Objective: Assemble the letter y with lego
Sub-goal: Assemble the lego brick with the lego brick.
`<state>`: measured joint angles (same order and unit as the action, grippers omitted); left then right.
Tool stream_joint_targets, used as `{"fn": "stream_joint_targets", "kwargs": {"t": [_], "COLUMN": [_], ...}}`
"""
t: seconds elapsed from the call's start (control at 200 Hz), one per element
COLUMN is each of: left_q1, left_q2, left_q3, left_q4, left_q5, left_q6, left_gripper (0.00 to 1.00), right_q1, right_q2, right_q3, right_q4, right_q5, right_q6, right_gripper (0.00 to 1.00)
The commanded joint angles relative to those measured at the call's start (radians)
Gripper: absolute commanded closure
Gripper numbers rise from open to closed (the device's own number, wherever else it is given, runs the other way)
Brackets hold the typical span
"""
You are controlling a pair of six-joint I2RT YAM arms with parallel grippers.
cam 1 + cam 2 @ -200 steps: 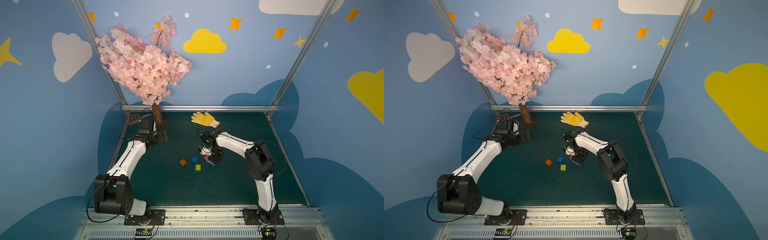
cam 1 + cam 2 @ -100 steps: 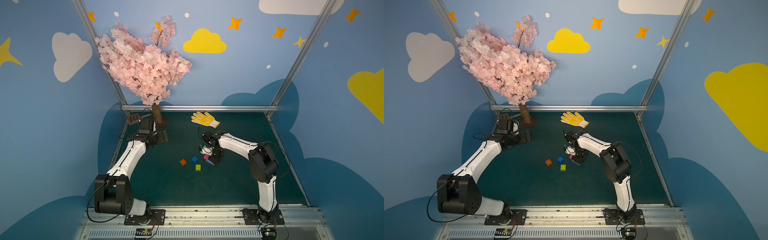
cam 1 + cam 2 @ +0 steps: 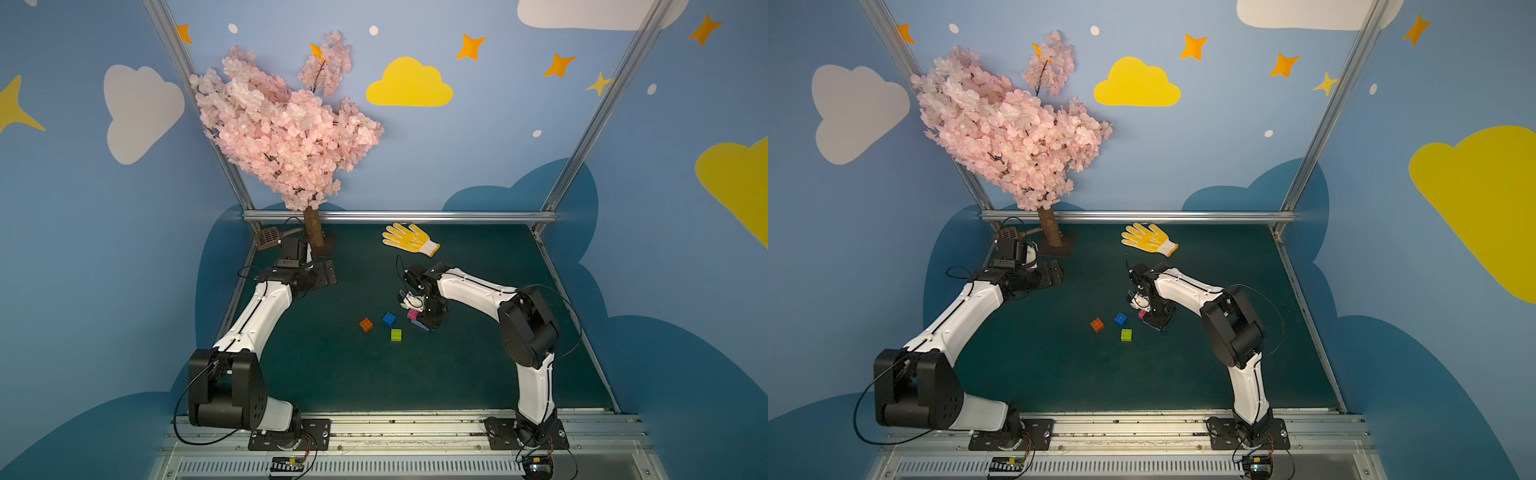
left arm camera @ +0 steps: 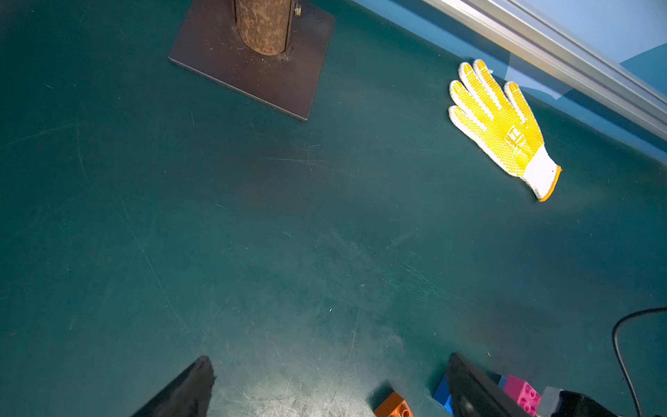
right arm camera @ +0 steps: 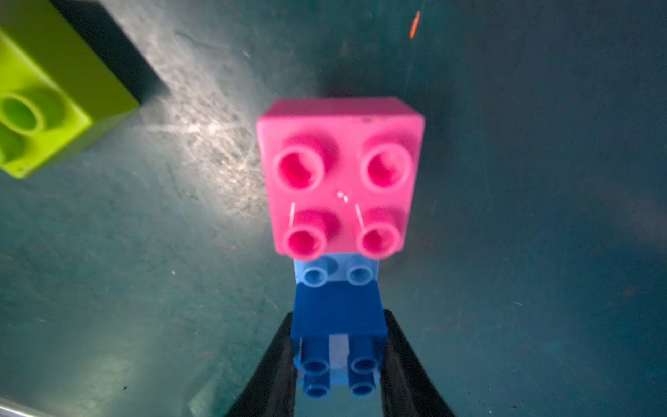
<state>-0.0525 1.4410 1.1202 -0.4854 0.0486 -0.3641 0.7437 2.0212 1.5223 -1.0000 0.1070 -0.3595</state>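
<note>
the right jaws are partly closed, pinching the sides of a dark blue brick (image 5: 337, 325) that sits on one end of the light blue bar (image 5: 335, 274). the pink brick (image 5: 339, 177) sits on the bar's other end. those two make the arms of the letter y, and i judge that gripping one arm brick lets the whole piece be steadied or carried while the stem goes on. whether it rests on the surface (image 3: 478, 353) or hangs just above, i cannot tell.

in a top view the stem bricks lie loose toward the piece's 9 o'clock. the second dark blue brick (image 3: 389, 318) is nearest, the orange brick (image 3: 365, 324) is beyond it, and the lime green brick (image 3: 396, 334) is toward 8 o'clock, all apart. nothing stands between them and the piece. the yellow glove (image 3: 409, 240) lies at 12 o'clock, well apart, and the blossom tree (image 3: 286, 137) at 10 o'clock. the left jaws stand wide open and empty beside the tree's base, clear of the work.
</note>
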Motion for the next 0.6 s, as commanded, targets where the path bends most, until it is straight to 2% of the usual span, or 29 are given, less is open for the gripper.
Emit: {"fn": "stream_joint_targets", "kwargs": {"t": [0.0,0.12,0.235,0.345,0.415,0.456,0.526,0.591], "left_q1": [0.006,0.006,0.006,0.006,0.007,0.008,0.007,0.008], "left_q2": [0.004,0.005,0.006,0.006,0.006,0.006,0.007,0.010], "left_q3": [0.030,0.030,0.029,0.030,0.029,0.030,0.030,0.030], "left_q4": [-0.015,-0.015,-0.017,-0.017,-0.018,-0.015,-0.015,-0.016], "left_q5": [-0.012,-0.012,-0.015,-0.015,-0.016,-0.015,-0.014,-0.014], "left_q6": [0.000,0.000,-0.001,-0.001,0.000,-0.001,-0.001,-0.001], "left_gripper": [0.00,0.00,0.00,0.00,0.00,0.00,0.00,0.00], "right_q1": [-0.003,-0.006,-0.012,-0.016,-0.018,-0.020,-0.021,-0.024], "right_q2": [0.039,0.031,0.025,0.021,0.018,0.016,0.004,-0.011], "right_q3": [0.019,0.020,0.019,0.019,0.020,0.018,0.009,-0.003], "right_q4": [0.040,0.039,0.041,0.041,0.041,0.040,0.048,0.063], "right_q5": [-0.036,-0.047,-0.056,-0.058,-0.062,-0.063,-0.058,-0.060], "right_q6": [0.003,0.005,0.010,0.011,0.014,0.017,0.026,0.035], "right_gripper": [0.64,0.59,0.58,0.68,0.71,0.67,0.53,0.50]}}
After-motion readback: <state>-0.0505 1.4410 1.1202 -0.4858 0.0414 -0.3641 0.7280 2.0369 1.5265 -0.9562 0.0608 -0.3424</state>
